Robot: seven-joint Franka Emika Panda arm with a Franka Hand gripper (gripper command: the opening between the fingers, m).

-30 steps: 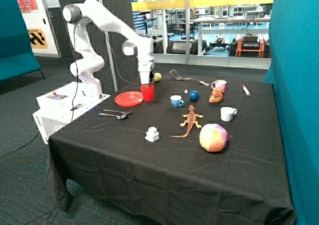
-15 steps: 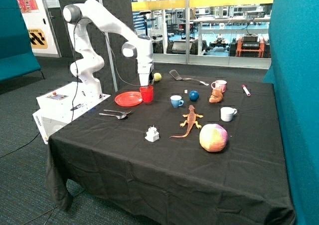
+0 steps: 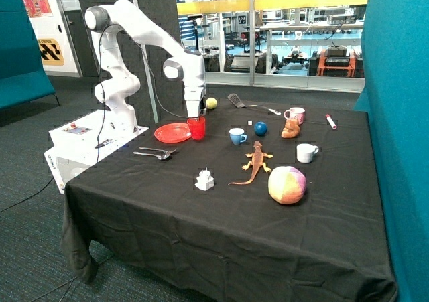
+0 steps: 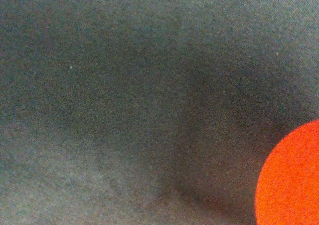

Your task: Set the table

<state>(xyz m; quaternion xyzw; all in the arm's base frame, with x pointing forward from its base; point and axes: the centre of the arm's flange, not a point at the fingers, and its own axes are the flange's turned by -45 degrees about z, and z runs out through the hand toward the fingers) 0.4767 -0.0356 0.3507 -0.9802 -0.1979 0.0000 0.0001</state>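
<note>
The table (image 3: 201, 235) is large and draped in wrinkled black cloth. A red plate (image 3: 172, 133) lies near its far corner by the robot base, with a spoon and fork (image 3: 155, 154) just in front of it. My gripper (image 3: 194, 116) points straight down and is shut on the rim of a red cup (image 3: 196, 129), which stands at the plate's edge, on or just above the cloth. The wrist view shows black cloth (image 4: 124, 100) and a red rounded shape (image 4: 291, 177) at one corner; whether it is plate or cup I cannot tell.
Around the cup, mostly to its right, lie a blue cup (image 3: 236, 136), blue ball (image 3: 261, 128), yellow ball (image 3: 212, 103), spatula (image 3: 249, 104), pink mug (image 3: 294, 115), brown toy (image 3: 290, 128), white cup (image 3: 306, 153), orange lizard (image 3: 255, 161), pastel ball (image 3: 287, 184) and small white object (image 3: 205, 179).
The gripper has come down with the red cup and shifted slightly toward the red plate. Everything else on the table has stayed in place.
</note>
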